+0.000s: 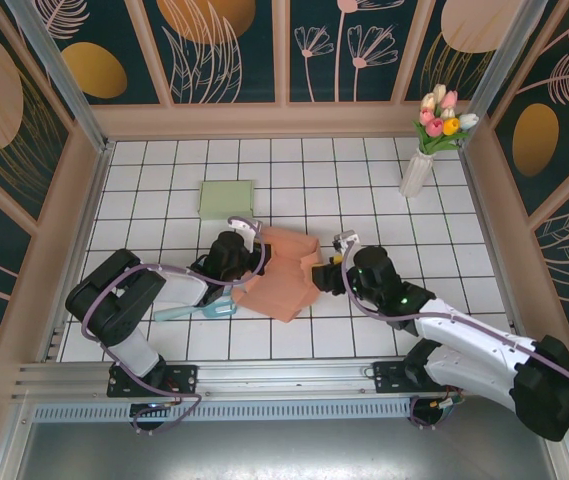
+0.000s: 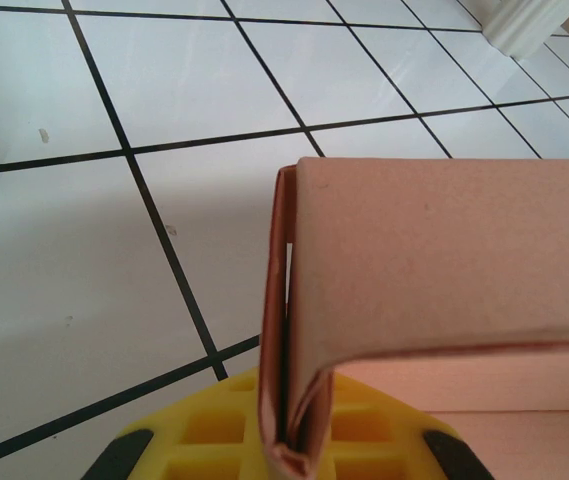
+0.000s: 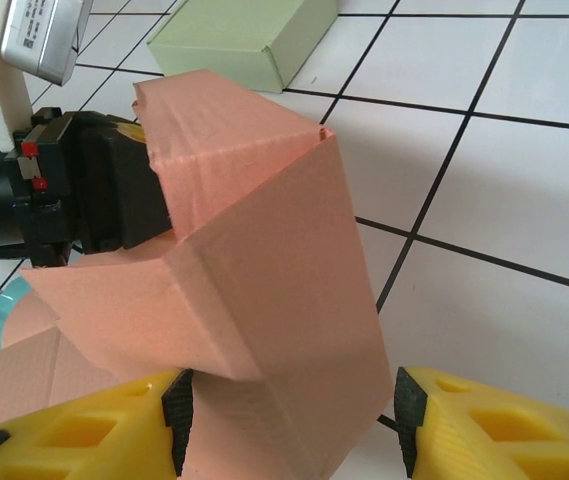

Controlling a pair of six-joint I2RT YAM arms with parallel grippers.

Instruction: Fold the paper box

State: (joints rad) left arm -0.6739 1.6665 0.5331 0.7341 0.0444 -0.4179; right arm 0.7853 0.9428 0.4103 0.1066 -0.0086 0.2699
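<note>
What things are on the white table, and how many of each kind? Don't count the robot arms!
pink paper box: 1
green box: 1
white vase of flowers: 1
blue-green tool (too small to tell what it is): 1
Total: 4

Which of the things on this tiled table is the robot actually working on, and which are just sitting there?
In the job: pink paper box, half folded; left jaws shut on one flap, right jaws open astride another panel.

Lying about: green box, apart behind it; teal tool, next to the pink box; vase of tulips, in the far right corner.
</note>
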